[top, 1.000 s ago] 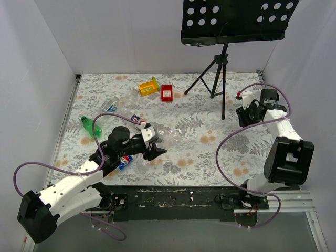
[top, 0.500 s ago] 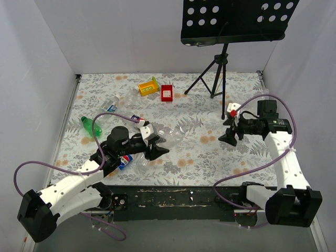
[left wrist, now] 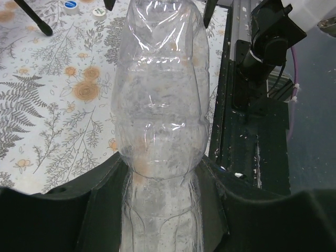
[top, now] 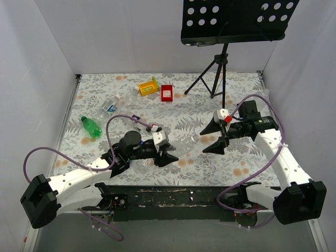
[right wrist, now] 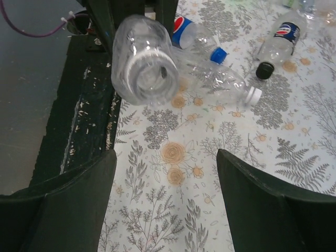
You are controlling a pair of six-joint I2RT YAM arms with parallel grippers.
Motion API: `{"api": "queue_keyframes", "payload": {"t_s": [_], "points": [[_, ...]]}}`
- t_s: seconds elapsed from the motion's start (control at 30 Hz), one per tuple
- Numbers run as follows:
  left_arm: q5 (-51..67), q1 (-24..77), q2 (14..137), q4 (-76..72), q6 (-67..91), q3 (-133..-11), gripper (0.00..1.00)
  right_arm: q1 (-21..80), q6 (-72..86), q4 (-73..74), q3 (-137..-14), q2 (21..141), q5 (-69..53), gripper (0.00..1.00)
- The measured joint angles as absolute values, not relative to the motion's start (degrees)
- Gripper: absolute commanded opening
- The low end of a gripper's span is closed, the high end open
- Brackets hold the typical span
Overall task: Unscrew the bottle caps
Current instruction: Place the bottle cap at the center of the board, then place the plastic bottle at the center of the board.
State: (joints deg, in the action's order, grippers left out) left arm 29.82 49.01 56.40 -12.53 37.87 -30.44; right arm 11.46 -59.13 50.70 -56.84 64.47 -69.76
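My left hand (left wrist: 163, 178) was closed around the narrow waist of a clear, unlabelled plastic bottle (left wrist: 160, 89). It appeared to hold the bottle above the floral-patterned worktop (left wrist: 47, 105), at the lower middle of the overhead view. The right wrist view showed that bottle end-on, and I could not tell whether a cap sat on it. My right hand (right wrist: 165, 210) was spread wide and held nothing, facing the bottle from nearby. I judged the job only partly done. A blue-topped loose cap (left wrist: 71, 5) and a whitish loose cap (left wrist: 98, 11) lay on the worktop at the upper left of the left wrist view, so some unscrewing looked finished. Plenty remained in the upper right of the right wrist view. There a blue-labelled bottle (right wrist: 189, 29) wore a blue cap (right wrist: 218, 54), a clear lying bottle (right wrist: 210, 79) a white cap (right wrist: 253, 94), and a second labelled bottle (right wrist: 281, 39) a dark cap (right wrist: 265, 69). A green bottle (top: 90, 126) at the left of the overhead view was too small for me to judge.
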Motion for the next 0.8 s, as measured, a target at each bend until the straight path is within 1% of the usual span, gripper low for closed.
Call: {"api": "queue_keyframes", "payload": {"t_s": [0.2, 0.8], "points": [[28.01, 51.48, 59.16, -14.70, 38.79, -30.44, 0.00, 15.07, -59.51, 51.68, -56.84, 66.17, -70.91, 0.84], [26.13, 53.84, 64.38, -16.75, 39.24, -30.48, 0.00, 19.70, -60.18, 53.93, -59.00, 69.01, -70.87, 0.83]]}}
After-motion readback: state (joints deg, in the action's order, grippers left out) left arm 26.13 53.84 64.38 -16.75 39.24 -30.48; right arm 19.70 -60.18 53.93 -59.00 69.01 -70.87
